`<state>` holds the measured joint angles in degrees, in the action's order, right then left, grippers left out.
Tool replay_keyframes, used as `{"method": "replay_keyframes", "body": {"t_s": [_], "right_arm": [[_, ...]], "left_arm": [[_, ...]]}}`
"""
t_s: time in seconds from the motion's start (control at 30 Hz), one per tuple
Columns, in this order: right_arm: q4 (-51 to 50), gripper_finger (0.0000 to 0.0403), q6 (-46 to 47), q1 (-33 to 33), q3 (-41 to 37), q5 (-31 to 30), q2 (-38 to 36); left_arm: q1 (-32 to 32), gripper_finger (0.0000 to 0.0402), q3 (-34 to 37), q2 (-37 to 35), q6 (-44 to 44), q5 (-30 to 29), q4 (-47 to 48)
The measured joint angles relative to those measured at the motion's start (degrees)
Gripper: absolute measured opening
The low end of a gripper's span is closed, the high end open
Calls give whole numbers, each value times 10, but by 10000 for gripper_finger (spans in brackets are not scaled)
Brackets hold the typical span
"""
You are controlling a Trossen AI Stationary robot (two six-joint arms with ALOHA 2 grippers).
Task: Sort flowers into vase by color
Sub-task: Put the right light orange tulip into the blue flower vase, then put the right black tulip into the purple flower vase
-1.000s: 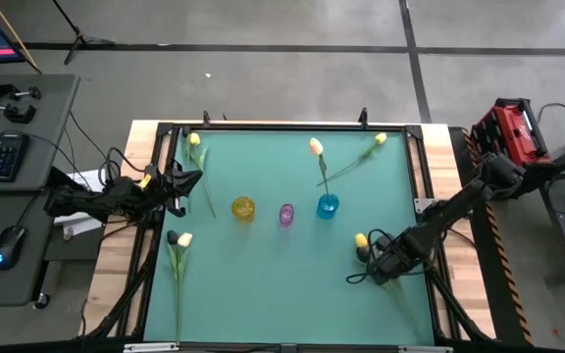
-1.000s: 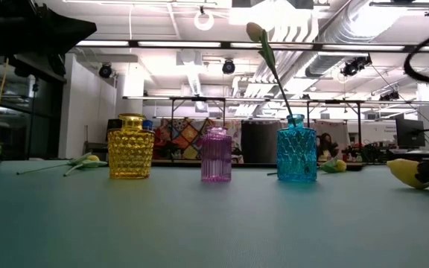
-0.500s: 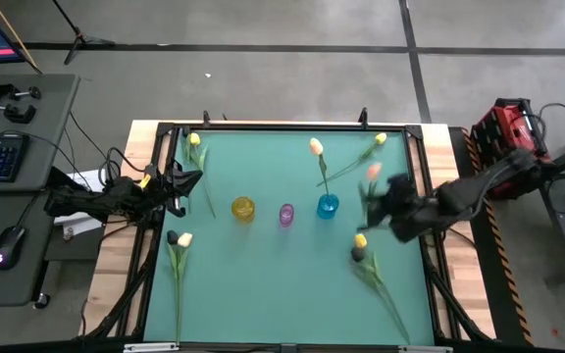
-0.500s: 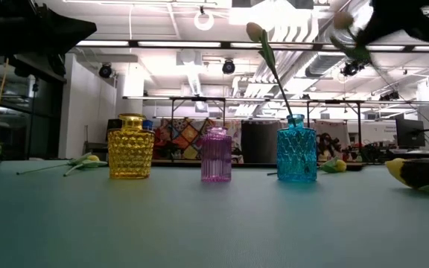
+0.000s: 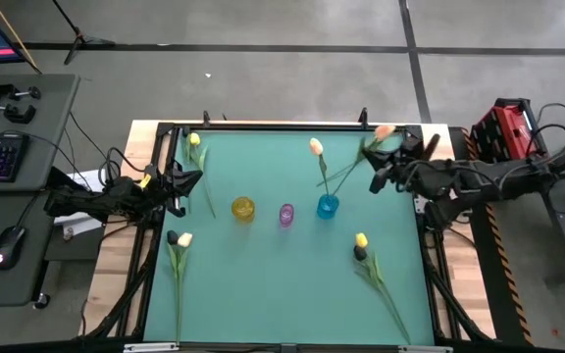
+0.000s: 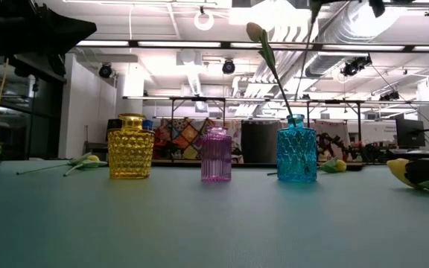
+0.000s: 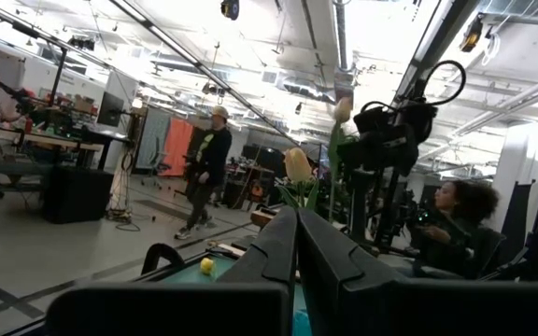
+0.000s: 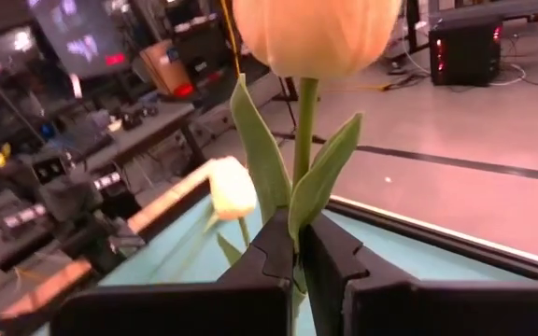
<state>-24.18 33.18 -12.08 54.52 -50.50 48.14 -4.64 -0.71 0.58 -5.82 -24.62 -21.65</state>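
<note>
My right gripper (image 5: pixel 374 163) is raised over the table's far right part, shut on a peach-pink tulip (image 5: pixel 385 130); the bloom (image 8: pixel 316 33) fills the top of the right wrist view. The blue vase (image 5: pixel 328 206) holds one pale tulip (image 5: pixel 316 147) by its stem. The yellow vase (image 5: pixel 243 208) and pink vase (image 5: pixel 286 214) stand beside it in a row. Loose tulips lie flat at far left (image 5: pixel 194 140), near left (image 5: pixel 179 238) and near right (image 5: pixel 360 241). My left gripper (image 5: pixel 196 177) waits shut at the left edge. My right gripper pinches the peach-pink tulip's green stem (image 8: pixel 301 191) between its two fingers, just below the leaves. The bloom and leaves stand out past the fingertips. The flower is lifted clear of the table, and in the low view its thin stem (image 6: pixel 310 41) hangs down from the top edge.
A black frame rail (image 5: pixel 263 126) runs round the green mat. One more tulip's stem (image 5: pixel 346 172) lies on the mat behind the blue vase, under my right gripper. Bare mat (image 5: pixel 273 284) lies in front of the vases. People (image 7: pixel 208 159) are in the room beyond the table.
My right gripper has risen from the tulips at the near right of the mat and swung toward the far edge, carrying the peach-pink tulip. The tulip has been lifted clear off the mat. The yellow and dark tulips stayed where they lay.
</note>
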Motion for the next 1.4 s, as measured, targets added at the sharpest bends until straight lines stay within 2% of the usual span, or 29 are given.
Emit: {"method": "replay_keyframes", "body": {"t_s": [0.37, 0.53, 0.63, 0.73, 0.9, 1.0, 1.1, 1.23, 1.3, 1.4], "right_arm": [[-4, 0, -27, 59, 0, 78, 52], [-4, 2, -23, 65, 0, 140, 63], [-16, 17, -8, 65, 0, 175, 64], [-40, 60, 19, 65, 0, 213, 62], [-108, 175, 73, 65, 8, 275, 62], [-168, 243, 78, 65, 24, 352, 62], [-238, 291, 98, 65, 40, 429, 62], [-326, 320, 154, 59, 48, 527, 61], [-363, 322, 180, 49, 46, 586, 62], [-398, 318, 227, 22, 28, 641, 62]], "left_arm": [[0, 0, 0, 0, 0, 0, 0], [0, 0, 0, 0, 0, 0, 0], [0, 0, 0, 0, 0, 0, 0], [0, 0, 0, 0, 0, 0, 0], [0, 0, 0, 0, 0, 0, 0], [0, 0, 0, 0, 0, 0, 0], [0, 0, 0, 0, 0, 0, 0], [0, 0, 0, 0, 0, 0, 0], [0, 0, 0, 0, 0, 0, 0], [0, 0, 0, 0, 0, 0, 0]]}}
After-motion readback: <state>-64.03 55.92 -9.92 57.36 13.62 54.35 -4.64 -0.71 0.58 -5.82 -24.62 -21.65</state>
